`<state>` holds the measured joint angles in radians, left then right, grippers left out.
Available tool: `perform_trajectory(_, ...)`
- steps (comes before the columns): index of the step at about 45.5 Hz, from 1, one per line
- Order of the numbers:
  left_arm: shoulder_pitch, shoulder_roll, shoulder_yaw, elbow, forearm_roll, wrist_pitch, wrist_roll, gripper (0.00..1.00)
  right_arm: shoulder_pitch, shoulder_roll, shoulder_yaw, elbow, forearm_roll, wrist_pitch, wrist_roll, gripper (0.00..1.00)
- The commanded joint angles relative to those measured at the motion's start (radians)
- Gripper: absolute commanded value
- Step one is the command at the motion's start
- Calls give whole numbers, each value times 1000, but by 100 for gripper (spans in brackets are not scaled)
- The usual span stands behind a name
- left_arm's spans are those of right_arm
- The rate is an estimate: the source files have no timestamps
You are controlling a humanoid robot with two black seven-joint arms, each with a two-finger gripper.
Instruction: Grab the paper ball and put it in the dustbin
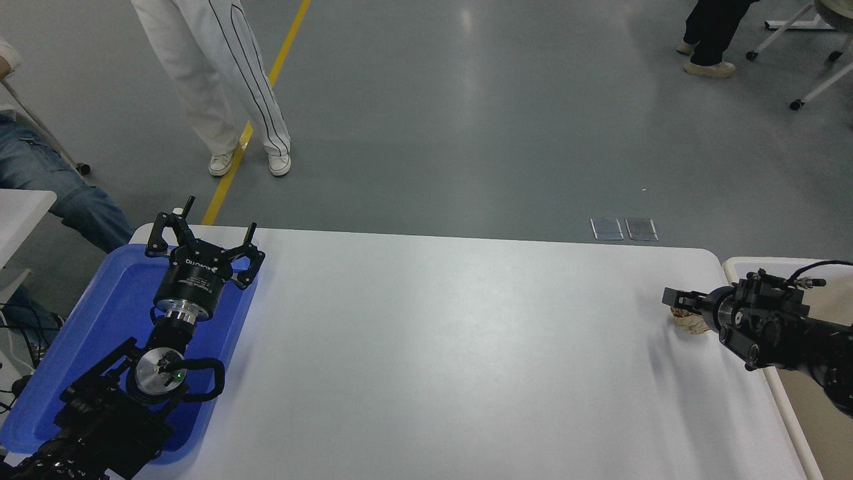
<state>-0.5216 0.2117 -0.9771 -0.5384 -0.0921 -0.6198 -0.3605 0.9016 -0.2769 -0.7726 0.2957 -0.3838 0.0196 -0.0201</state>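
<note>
The small crumpled tan-brown paper ball (691, 323) lies on the white rectangular desk (433, 347) near its far right corner, mostly hidden under the black right pincer (678, 299). That pincer comes in from the right edge, held low and slanting down, pointing left, with its fingers over the top of the wad; whether they are spread or pinching the paper cannot be told from this angle. Just beside the desk's right edge stands the large cream-white rectangular plastic dustbin (740, 265) with its thick rounded rim, the right arm crossing above it. The black left pincer (203, 230) rests at the lower left above the shallow blue plastic tray (113, 293), its fingers spread wide and gripping nothing. Beyond the desk, on the grey floor, stands a person in white trousers (213, 73) beside a yellow floor line (266, 87)
</note>
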Motion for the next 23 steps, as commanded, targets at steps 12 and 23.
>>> perform_trajectory(12, 0, 0, 0, 0, 0, 0, 0, 100, -53, 16, 35, -10, 5, -122, -3, 97)
perform_trajectory(23, 0, 0, 0, 0, 0, 0, 0, 100, -56, 27, 38, -10, 5, -127, -3, 95)
